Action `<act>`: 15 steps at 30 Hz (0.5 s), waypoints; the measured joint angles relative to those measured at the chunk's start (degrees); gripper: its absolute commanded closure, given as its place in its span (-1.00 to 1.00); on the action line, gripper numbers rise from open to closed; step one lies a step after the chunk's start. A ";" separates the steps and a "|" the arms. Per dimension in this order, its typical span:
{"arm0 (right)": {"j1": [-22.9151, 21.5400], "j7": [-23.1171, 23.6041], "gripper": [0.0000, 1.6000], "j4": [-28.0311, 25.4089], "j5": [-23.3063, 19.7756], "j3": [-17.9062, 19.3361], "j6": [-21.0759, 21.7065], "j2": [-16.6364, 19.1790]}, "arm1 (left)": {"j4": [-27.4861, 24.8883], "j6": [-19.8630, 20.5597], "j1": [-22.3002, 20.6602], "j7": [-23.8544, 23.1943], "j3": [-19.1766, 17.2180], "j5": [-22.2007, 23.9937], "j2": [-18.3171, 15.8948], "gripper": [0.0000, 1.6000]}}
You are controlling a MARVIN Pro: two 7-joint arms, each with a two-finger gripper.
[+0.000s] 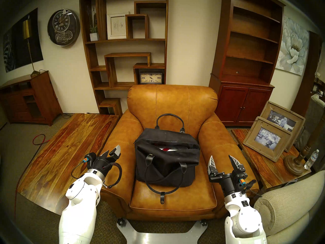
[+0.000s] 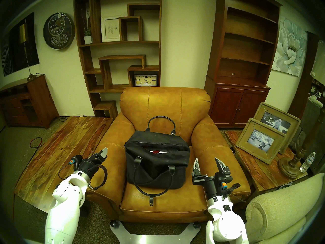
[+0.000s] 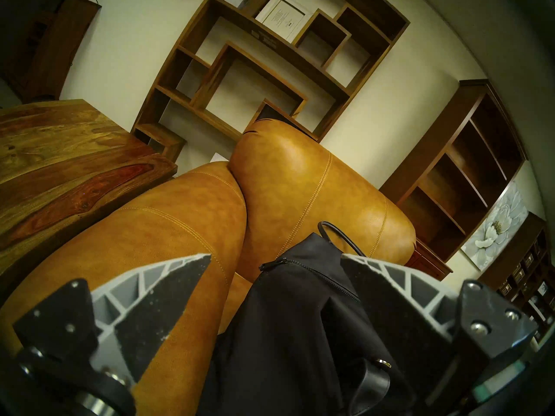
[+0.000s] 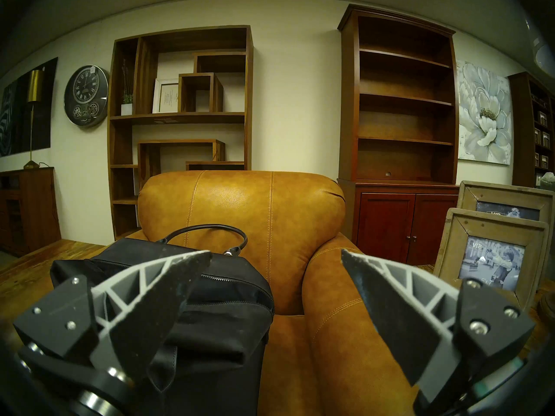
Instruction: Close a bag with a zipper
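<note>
Bag point(image 1: 167, 160) sits on the tan armchair point(image 1: 172, 104) seat in the head view, its zipper point(image 1: 165, 141) gaping. Left end effector point(image 1: 115, 151) and right end effector point(image 1: 222, 160) flank it, empty, fingers spread. Left wrist view: the zipper's point(image 3: 312, 271) end lies between parted fingers point(image 3: 168, 289). Right wrist view: the bag point(image 4: 216, 304) is behind the left-hand finger point(image 4: 162, 289).

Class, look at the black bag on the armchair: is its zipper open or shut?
Open. The bag gapes along its top: the zipper lines only the far edge, and something red and white shows inside.
</note>
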State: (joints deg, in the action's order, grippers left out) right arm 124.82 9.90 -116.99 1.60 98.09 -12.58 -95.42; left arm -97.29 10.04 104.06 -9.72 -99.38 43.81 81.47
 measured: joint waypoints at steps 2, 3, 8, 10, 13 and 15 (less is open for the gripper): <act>0.00 0.00 -1.00 0.01 0.00 0.00 0.00 0.00 | 1.79 -0.05 -1.34 0.34 0.51 0.32 -0.60 -1.00; 0.00 0.00 -1.00 0.02 0.00 0.00 0.00 0.01 | 2.56 -0.10 -1.91 0.46 0.79 0.41 -0.85 -1.00; 0.00 0.00 -1.00 0.03 0.00 0.00 0.00 0.01 | 6.00 -0.65 -4.67 0.58 2.49 0.50 -2.11 -1.00; 0.00 0.00 -1.00 0.03 0.00 0.00 0.00 0.01 | 7.58 -1.13 -5.93 0.36 3.65 -0.27 -2.88 -1.00; 0.01 0.00 -1.00 0.03 0.00 0.00 0.00 0.02 | 9.13 -1.53 -7.33 0.16 4.96 -1.95 -3.62 -1.00; 0.01 0.00 -1.00 0.03 0.00 0.00 0.00 0.02 | 10.68 -1.98 -8.68 0.02 6.14 -3.66 -4.28 -1.00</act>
State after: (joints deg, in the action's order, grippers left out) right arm 124.83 9.90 -116.97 1.59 98.09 -12.58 -95.40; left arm -86.62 8.06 95.38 -9.70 -93.23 40.15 77.19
